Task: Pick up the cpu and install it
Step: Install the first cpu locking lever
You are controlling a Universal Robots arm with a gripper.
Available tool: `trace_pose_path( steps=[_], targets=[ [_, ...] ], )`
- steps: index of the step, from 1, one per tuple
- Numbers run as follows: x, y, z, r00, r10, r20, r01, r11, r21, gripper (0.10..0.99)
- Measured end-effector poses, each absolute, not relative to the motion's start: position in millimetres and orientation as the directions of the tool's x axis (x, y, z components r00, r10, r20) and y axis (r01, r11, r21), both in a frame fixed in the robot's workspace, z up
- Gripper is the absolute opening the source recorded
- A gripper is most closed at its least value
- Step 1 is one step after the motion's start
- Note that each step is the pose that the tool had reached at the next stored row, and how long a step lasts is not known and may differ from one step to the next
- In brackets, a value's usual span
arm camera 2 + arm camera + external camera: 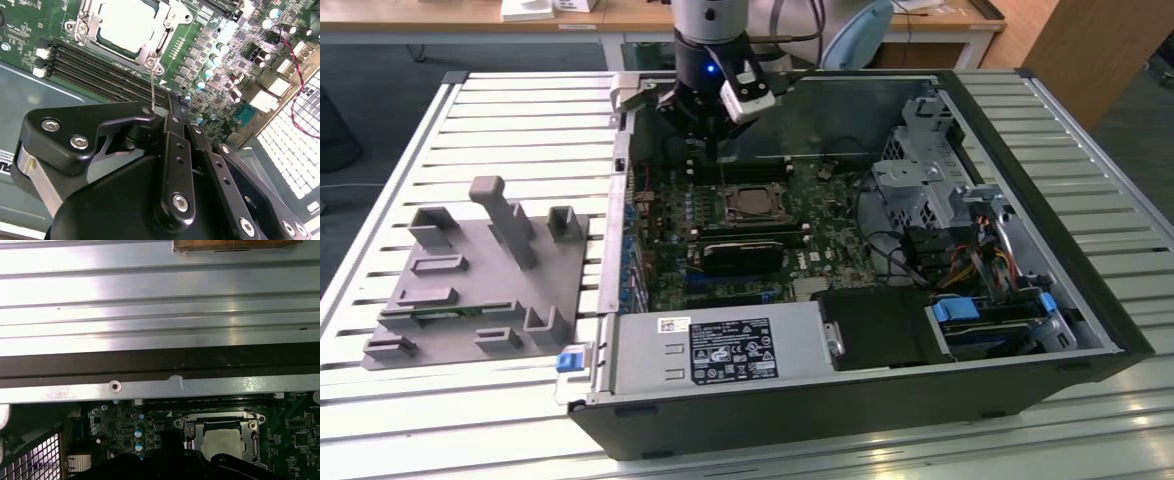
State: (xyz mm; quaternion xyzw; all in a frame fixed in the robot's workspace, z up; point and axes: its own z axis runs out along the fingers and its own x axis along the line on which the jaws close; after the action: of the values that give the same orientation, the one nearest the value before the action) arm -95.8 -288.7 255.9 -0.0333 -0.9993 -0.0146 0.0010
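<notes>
Risk at this stage was judged to lie mainly in the thin socket lever (154,90) and the load frame around the chip: a snag or a sideways drag by the arm could bend the lever or shift the chip on its contacts. In the exterior view, the open computer case (1067,290) was seen lying on a slatted metal table (494,110), with a grey plastic fixture (480,280) set close beside it toward the exterior view's left. The gripper (707,125) was seen hanging over the far edge of the motherboard (667,240), above and just beyond the cpu (750,203), which was seated flat in its socket near the board's middle. From that view the fingers could not be judged open or shut. In the second wrist view, the black linkage of the gripper (170,107) was seen with its fingers drawn narrow around the upper end of the wire lever, apparently pinching it, though the contact itself was partly hidden. The cpu (127,22) was shown there as a flat square with a pale, shiny metal lid, framed by the socket's silver bracket (150,57) and lying beside the memory slots (100,70). In the first wrist view, the cpu (225,442) was seen again inside its bracket, dull silver-grey, below the case wall (150,387).
</notes>
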Motion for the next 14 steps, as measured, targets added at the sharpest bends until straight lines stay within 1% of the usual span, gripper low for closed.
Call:
trace_pose_path(
  steps=[14],
  targets=[
    [-84.5, -288.7, 255.7, -0.998, 0.067, 0.003, 0.067, 0.997, 0.029, 0.106]
  ],
)
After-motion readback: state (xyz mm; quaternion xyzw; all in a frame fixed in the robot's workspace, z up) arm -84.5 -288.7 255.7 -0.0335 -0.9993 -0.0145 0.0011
